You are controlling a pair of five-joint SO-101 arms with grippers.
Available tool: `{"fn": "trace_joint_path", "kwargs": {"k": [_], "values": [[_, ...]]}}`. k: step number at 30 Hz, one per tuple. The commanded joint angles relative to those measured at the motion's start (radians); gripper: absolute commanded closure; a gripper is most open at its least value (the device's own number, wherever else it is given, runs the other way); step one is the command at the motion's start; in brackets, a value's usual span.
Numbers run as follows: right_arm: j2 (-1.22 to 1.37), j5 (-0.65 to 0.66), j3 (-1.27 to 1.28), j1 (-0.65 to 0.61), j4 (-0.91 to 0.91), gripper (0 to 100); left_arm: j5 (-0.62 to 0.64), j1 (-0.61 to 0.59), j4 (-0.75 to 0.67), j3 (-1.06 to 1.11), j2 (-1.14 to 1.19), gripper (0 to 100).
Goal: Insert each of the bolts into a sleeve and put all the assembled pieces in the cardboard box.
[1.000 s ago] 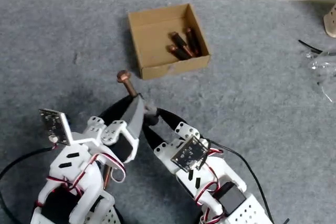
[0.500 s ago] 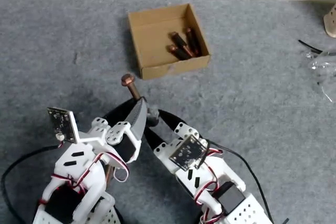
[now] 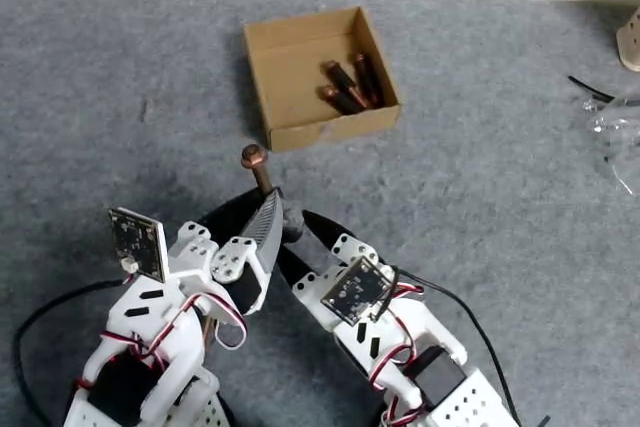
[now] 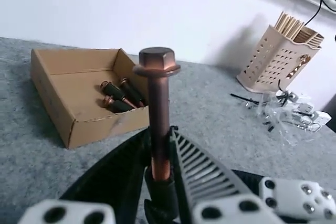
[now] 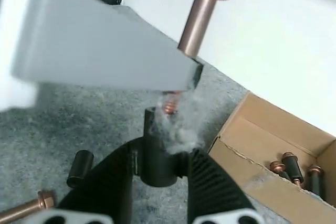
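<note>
My left gripper (image 3: 263, 199) is shut on a copper bolt (image 3: 258, 171), head up and tilted toward the box. In the left wrist view the bolt (image 4: 157, 114) stands between my fingers, its tip meeting a dark sleeve (image 4: 164, 199). My right gripper (image 3: 291, 226) is shut on that sleeve (image 5: 156, 150), held upright just under the bolt (image 5: 202, 17). How deep the tip sits in the sleeve's mouth is blurred. The cardboard box (image 3: 290, 132) lies beyond both grippers and holds three assembled pieces (image 3: 350, 84).
A spare sleeve (image 5: 79, 168) and a loose bolt (image 5: 26, 209) lie on the grey carpet near the arms. A perforated holder with sticks (image 4: 283, 56) and clear plastic bags with wires (image 3: 612, 117) sit at the far right.
My left gripper has carried the bolt to the right and a little nearer, bringing it more upright over the sleeve. The right gripper has held the sleeve almost still.
</note>
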Motion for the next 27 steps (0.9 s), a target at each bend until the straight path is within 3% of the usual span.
{"fn": "trace_joint_path", "kwargs": {"k": [1,7,12,15,21,27], "values": [[-0.022,-0.011,-0.035,0.015,-0.044,99.5,0.028,0.008,0.011,0.031,-0.007,99],[-0.022,-0.012,-0.028,0.03,-0.068,99.5,0.103,0.018,0.011,0.079,-0.007,99],[-0.022,-0.167,-0.027,0.119,-0.119,99.5,0.153,0.01,-0.021,0.101,-0.007,99],[-0.022,-0.172,-0.027,0.124,-0.12,99.5,0.216,0.018,-0.074,0.102,-0.007,99],[-0.021,-0.172,-0.027,0.116,-0.12,99.5,0.143,0.096,-0.077,0.168,-0.007,99],[-0.021,-0.172,-0.027,0.113,-0.12,99.5,0.138,0.097,-0.081,0.188,-0.007,99]]}}
